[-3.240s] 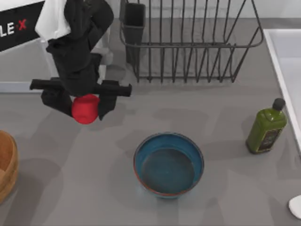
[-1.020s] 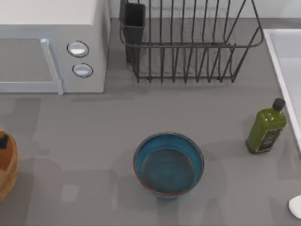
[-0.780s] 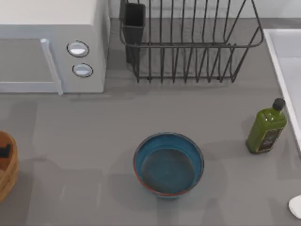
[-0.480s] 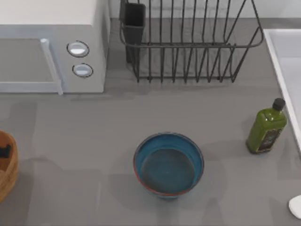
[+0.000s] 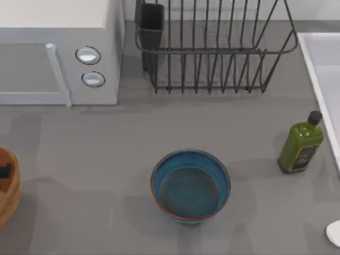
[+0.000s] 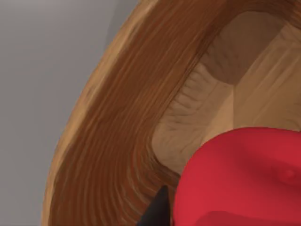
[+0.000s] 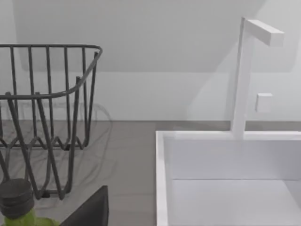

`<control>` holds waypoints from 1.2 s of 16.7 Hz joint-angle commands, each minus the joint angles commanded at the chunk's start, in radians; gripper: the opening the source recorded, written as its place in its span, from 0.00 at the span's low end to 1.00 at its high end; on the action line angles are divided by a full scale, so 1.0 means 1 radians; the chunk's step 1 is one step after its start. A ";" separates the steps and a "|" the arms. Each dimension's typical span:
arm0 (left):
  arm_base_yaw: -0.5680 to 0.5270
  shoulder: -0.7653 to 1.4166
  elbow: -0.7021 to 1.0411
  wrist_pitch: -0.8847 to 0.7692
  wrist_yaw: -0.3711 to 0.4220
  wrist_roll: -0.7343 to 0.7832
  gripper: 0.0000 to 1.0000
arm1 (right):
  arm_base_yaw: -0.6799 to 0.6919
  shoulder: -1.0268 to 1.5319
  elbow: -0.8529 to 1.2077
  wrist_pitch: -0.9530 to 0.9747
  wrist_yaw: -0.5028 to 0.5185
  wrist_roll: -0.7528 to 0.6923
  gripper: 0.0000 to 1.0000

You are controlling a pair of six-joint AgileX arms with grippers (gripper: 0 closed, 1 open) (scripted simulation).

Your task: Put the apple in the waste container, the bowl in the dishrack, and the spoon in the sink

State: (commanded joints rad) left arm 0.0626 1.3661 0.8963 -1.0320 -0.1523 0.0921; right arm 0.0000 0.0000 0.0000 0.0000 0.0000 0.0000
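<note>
The red apple [image 6: 240,179] hangs over the light inside of the wood-coloured waste container [image 6: 117,141], held close in my left gripper, with one dark finger [image 6: 157,212] against its side. In the top view the waste container [image 5: 11,199] is cut by the left edge, and a dark bit of my left gripper [image 5: 5,171] shows above it. The blue bowl [image 5: 190,185] stands upright at the table's middle. The black dishrack [image 5: 212,48] is at the back, the sink [image 5: 324,79] at the right edge. The spoon's white tip [image 5: 334,232] lies at the front right.
A white microwave [image 5: 58,53] fills the back left. A green bottle [image 5: 300,143] stands beside the sink's rim. The right wrist view faces the sink [image 7: 225,179], its tap [image 7: 244,75], the rack's end [image 7: 51,117], and a dark part of my right gripper [image 7: 89,209].
My left gripper carried the apple from in front of the microwave leftward, out past the top view's left edge, over the waste container. In the last second it has barely shifted.
</note>
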 joint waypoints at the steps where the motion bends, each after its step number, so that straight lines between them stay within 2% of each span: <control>1: 0.000 0.000 0.000 0.000 0.000 0.000 0.83 | 0.000 0.000 0.000 0.000 0.000 0.000 1.00; 3: 0.000 0.000 0.000 0.000 0.000 0.000 0.98 | 0.000 0.000 0.000 0.000 0.000 0.000 1.00; 4: 0.000 0.000 0.000 0.000 0.000 0.000 1.00 | 0.000 0.000 0.000 0.000 0.000 0.000 1.00; 14: -0.001 -0.011 -0.008 0.009 0.002 -0.001 1.00 | 0.000 0.000 0.000 0.000 0.000 0.000 1.00; 17: -0.006 -0.098 -0.072 0.082 0.012 -0.008 1.00 | 0.000 0.000 0.000 0.000 0.000 0.000 1.00; 20: -0.014 -0.278 -0.188 0.217 0.032 -0.019 1.00 | 0.000 0.000 0.000 0.000 0.000 0.000 1.00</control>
State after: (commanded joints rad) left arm 0.0489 1.0882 0.7083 -0.8150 -0.1204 0.0727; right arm 0.0000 0.0000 0.0000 0.0000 0.0000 0.0000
